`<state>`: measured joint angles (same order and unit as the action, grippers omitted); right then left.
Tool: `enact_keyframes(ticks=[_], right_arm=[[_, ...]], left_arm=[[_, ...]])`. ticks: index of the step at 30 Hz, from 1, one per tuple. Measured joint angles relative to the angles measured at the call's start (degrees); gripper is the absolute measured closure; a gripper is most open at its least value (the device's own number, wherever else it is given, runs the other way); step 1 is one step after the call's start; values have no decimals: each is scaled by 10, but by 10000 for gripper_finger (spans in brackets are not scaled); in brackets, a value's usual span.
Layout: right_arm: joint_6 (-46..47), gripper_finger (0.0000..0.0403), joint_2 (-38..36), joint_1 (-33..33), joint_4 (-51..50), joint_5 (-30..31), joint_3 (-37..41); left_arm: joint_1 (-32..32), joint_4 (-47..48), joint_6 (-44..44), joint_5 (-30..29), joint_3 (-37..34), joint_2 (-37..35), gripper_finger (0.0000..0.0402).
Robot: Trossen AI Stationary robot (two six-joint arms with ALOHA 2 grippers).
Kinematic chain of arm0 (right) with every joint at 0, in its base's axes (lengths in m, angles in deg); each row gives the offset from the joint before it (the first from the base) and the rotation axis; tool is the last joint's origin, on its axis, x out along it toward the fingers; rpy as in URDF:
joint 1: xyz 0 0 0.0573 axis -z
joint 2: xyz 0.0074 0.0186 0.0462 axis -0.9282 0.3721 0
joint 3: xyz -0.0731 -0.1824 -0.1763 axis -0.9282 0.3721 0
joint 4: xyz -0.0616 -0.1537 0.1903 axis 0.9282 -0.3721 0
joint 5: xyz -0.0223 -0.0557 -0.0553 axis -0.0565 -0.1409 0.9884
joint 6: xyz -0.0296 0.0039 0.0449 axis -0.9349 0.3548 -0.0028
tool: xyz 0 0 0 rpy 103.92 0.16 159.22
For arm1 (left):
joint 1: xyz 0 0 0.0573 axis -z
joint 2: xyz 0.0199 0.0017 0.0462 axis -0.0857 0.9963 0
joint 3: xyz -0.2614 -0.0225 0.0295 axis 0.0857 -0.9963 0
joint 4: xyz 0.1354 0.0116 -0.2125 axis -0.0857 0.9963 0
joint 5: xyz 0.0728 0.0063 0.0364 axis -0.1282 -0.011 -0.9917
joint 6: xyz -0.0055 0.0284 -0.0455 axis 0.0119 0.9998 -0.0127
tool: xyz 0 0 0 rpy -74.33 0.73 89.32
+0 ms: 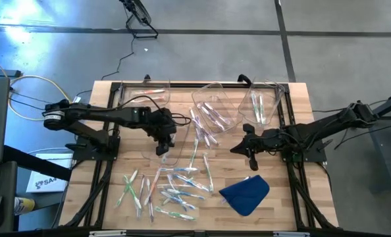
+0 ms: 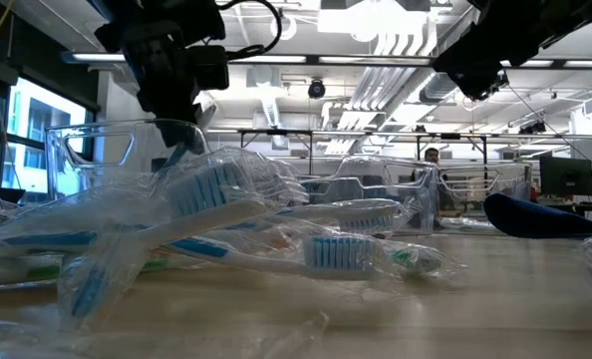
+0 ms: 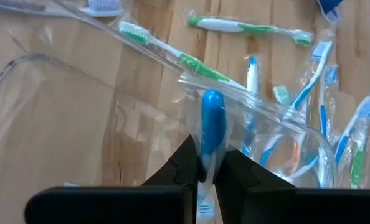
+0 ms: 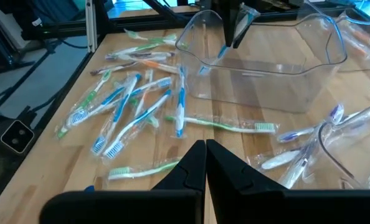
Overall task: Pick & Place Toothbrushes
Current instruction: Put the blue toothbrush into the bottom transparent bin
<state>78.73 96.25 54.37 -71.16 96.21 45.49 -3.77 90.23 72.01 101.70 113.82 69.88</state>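
Your wooden table: bare boards at lower right of the high view. Clear bin left of centre. Left gripper, at its rim, pinches a wrapped blue toothbrush. Right gripper, fingers together, empty. Toothbrush pile bottom centre.

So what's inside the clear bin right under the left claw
The left claw holds a blue-handled toothbrush in its wrapper over the clear bin. The bin floor that shows is bare wood seen through plastic; the part behind the claw is hidden.
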Motion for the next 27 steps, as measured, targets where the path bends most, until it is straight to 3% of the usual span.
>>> enact_keyframes(ticks=[11,27], right_arm=[[8,398,0,0,0,0,0],[7,398,0,0,-1,-30,-1]], left_arm=[[0,0,5,-6,0,0,373],[0,10,4,-59,0,0,322]])
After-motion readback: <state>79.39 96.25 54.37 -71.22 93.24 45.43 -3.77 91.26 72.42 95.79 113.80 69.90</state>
